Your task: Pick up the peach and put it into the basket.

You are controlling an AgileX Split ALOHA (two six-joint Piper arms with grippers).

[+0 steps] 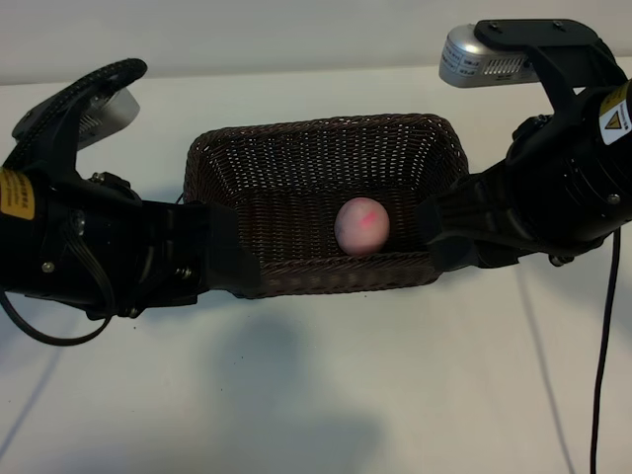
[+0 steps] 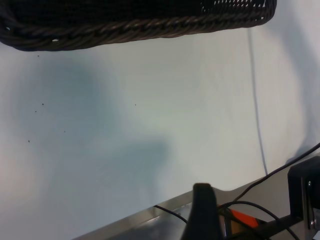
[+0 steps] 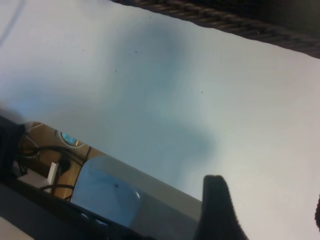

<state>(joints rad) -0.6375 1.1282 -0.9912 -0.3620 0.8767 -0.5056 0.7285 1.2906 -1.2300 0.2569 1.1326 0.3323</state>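
Peach [image 1: 361,224] resting inside basket [image 1: 321,148] near its front wall, white worktop [image 1: 316,395] beneath, my left end effector [image 1: 232,262] and right end effector [image 1: 439,237] flank the basket – fingers apart, both empty.

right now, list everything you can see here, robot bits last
dark brown woven wicker basket: one, dark brown, middle of the table between the two arms
small round pale-pink peach: one, pink with a red blush, inside the basket near its front wall
white table: one, white, under everything
black cables: two, black, hanging from each arm
left gripper: one, black, at the basket's front left corner, holding nothing
right gripper: one, black, at the basket's front right, holding nothing
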